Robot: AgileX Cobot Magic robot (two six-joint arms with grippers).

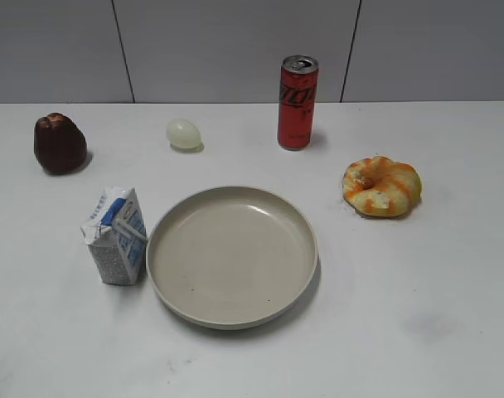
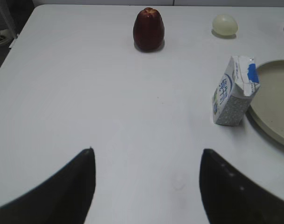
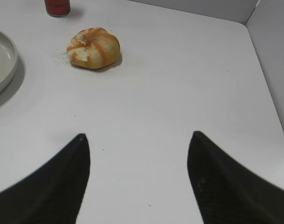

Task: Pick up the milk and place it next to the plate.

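Note:
The milk is a small white and blue gable-top carton standing upright just left of the plate, a large round beige dish at the table's middle. In the left wrist view the milk stands against the plate's rim, ahead and to the right of my left gripper, which is open and empty over bare table. My right gripper is open and empty, with the plate's edge far to its left. Neither gripper shows in the exterior view.
A tall red soda can stands at the back. A pale egg and a dark red fruit lie at the back left. An orange-striped bun lies right of the plate. The table's left edge shows in the left wrist view.

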